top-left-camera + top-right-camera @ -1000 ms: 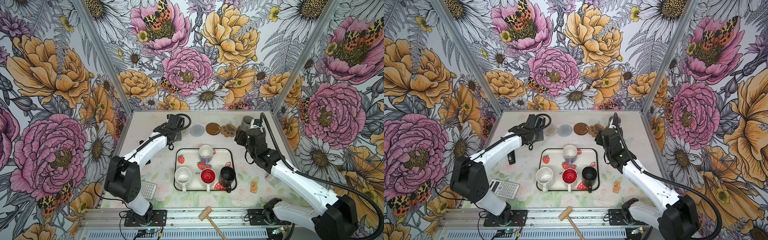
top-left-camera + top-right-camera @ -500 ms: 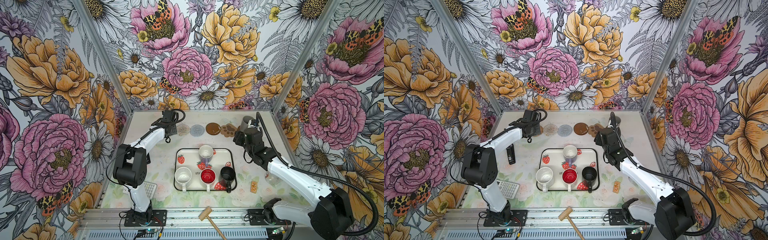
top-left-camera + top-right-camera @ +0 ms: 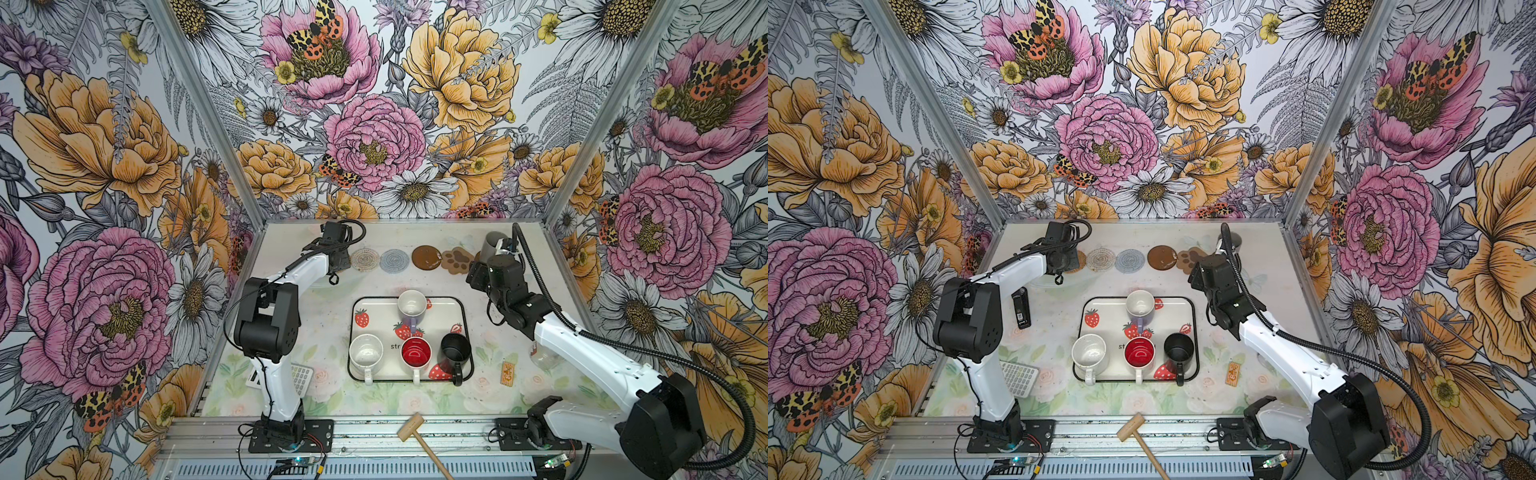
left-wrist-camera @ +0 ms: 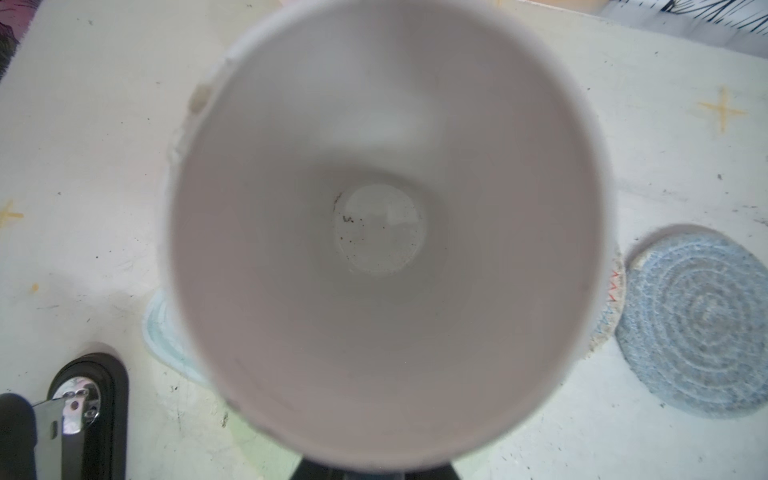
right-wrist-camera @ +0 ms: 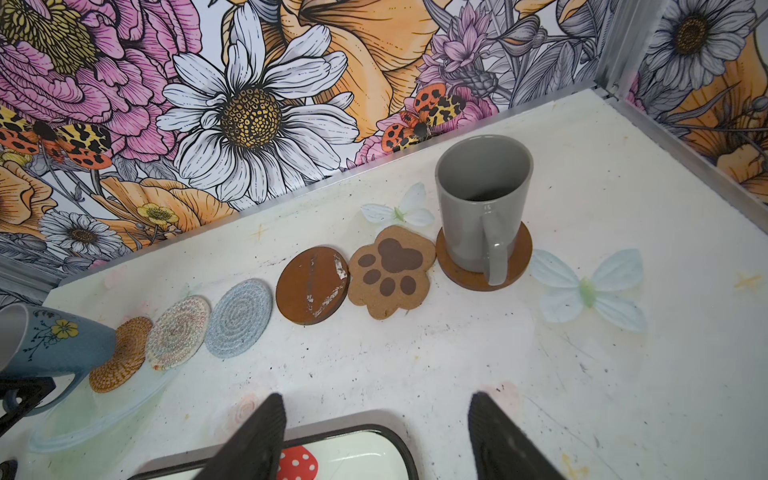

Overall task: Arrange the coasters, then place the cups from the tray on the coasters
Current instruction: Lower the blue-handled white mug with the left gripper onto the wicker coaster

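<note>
The light blue mug (image 5: 54,340) hangs tipped over at the left end of the coaster row. Its base is down by the woven tan coaster (image 5: 120,353), though I can't say whether the two touch. The left gripper (image 3: 1068,261) is clenched on that mug, with black parts of it showing at the handle. Its wrist camera looks straight down into the cup's pale inside.

Along the back of the table (image 5: 415,353) the row runs on. The beige coaster (image 5: 178,332) lies against the tan one. After it come the grey-blue coaster (image 5: 239,318), a bare brown disc (image 5: 311,284) and the paw-shaped coaster (image 5: 390,270), all lying flat. At the right end the grey mug (image 5: 484,208) stands upright on the second brown disc (image 5: 457,270), its handle turned toward the front.

The right gripper (image 5: 378,440) hovers with its jaws spread wide and nothing between them. It sits low over the table, between the row and the far rim of the tray (image 3: 465,307). The grey mug stands apart from it, farther back, and the paw-shaped coaster lies roughly ahead of it.

Four cups stand on the tray. The lavender mug (image 3: 411,305) is at the far side. The white mug (image 3: 365,353), the red-lined mug (image 3: 415,353) and the black mug (image 3: 456,348) line the near side with their handles pointing forward.
</note>
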